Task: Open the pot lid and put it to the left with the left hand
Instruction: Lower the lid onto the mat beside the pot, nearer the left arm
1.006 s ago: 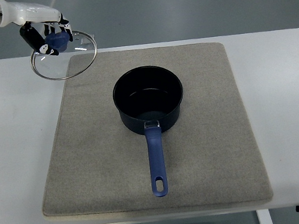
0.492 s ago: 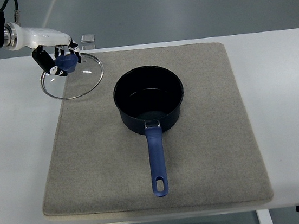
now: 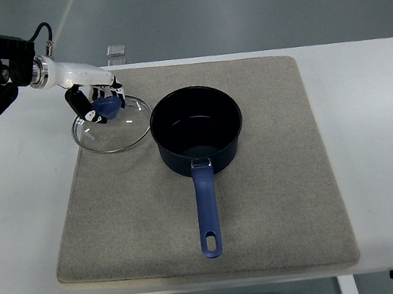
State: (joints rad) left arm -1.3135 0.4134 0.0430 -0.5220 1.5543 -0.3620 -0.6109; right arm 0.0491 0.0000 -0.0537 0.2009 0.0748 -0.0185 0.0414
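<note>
Left hand (image 3: 98, 102) | grips lid (image 3: 113, 124) knob | left of pot (image 3: 196, 129)

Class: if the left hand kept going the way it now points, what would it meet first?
Probably the pot: the left hand, gripping the lid knob, points right toward its rim. Height is unclear.

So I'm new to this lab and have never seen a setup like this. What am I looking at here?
This is a single camera looking steeply down from the robot's own side. The robot's left arm reaches in from the picture's left edge, and its left hand grips the blue knob of a glass lid. A white table carries a grey mat, and on the mat stands an open dark pot whose blue handle points toward the camera. The lid sits just left of the pot. The right arm is out of view.
</note>
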